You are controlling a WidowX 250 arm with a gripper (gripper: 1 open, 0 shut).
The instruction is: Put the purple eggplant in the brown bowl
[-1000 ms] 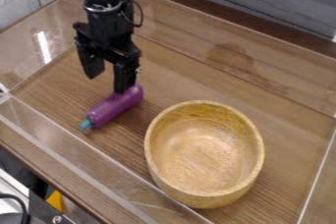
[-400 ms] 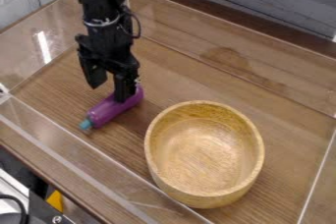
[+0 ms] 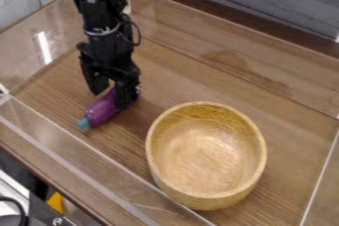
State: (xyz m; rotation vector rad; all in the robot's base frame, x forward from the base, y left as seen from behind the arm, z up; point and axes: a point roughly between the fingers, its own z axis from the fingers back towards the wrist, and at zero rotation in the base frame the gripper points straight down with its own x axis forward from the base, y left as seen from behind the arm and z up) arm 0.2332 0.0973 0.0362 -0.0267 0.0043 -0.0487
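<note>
Since the earlier frames: I see the gripper (image 3: 109, 89) has come lower over the purple eggplant (image 3: 103, 110), so its fingers now cover the toy's upper end, which was plainly visible a second ago. The eggplant has shifted slightly; the brown bowl (image 3: 205, 155) lies where it did.

Eggplant, place: it lies on the wooden table (image 3: 252, 76), at about nine to ten o'clock from the bowl, near its rim but apart from it.

Eggplant, long axis: it runs on a diagonal, from about seven or eight o'clock up to one or two o'clock in my view.

Eggplant, pointing: the teal stem cap (image 3: 85, 124) is the lower left end, toward the near edge; the rounded purple end points up and right, under the claw.

Claw: released, both black fingers spread wide and pointing down, straddling the upper half of the eggplant. I cannot tell whether a fingertip touches the toy; nothing is grasped.

Arm: the black arm (image 3: 95, 12) rises from the claw toward twelve o'clock and leaves my picture at the top.

Bowl: upright, light wood, its inside bare, sitting at the four o'clock side of the eggplant.

Surround: clear walls (image 3: 54, 161) fence the table, one running along the near edge just at seven o'clock of the stem cap.
</note>
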